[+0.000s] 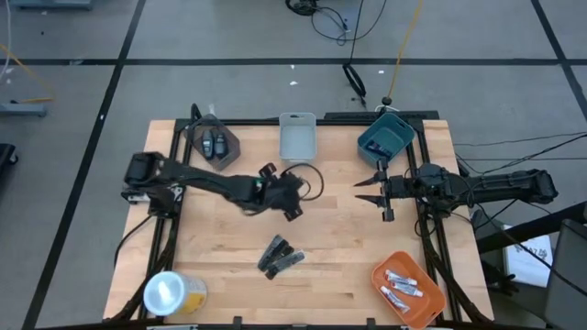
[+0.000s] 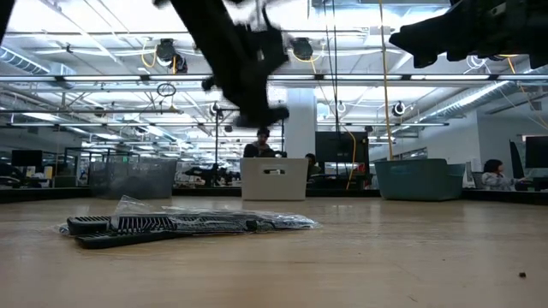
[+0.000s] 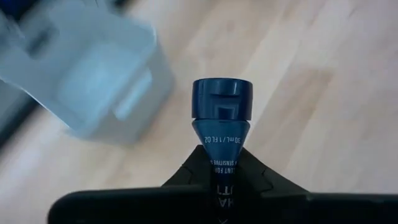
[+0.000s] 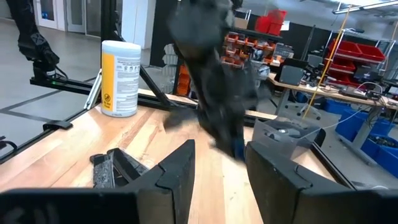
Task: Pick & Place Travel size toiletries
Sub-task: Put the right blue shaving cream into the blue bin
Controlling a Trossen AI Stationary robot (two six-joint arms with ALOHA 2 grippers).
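My left gripper (image 1: 290, 196) hangs over the table's middle, shut on a dark blue travel tube (image 3: 221, 118) with a round cap. The light grey bin (image 3: 87, 74) shows just beyond it. My right gripper (image 1: 369, 189) waits open near the teal bin (image 1: 385, 137), touching nothing. Several black sticks in clear wrap (image 1: 280, 255) lie flat on the table toward its near edge, also in the low view (image 2: 171, 224). Two dark grey oval pieces (image 1: 215, 144) lie in the dark grey bin. Silvery-white tubes (image 1: 402, 286) lie in the orange bin. My left gripper pinches the dark blue tube between its two fingers by the narrowed body (image 3: 221, 155) behind the cap. The capped end (image 3: 221, 99) sticks out past the fingertips, along the fingers. The tube is lifted clear of the table.
A yellow roll with a white top (image 1: 171, 293) stands at the near left corner. The light grey bin (image 1: 296, 136), the dark grey bin (image 1: 225, 156) and the teal bin line the far edge; the orange bin (image 1: 431, 307) sits at the near right. A black frame rims the table.
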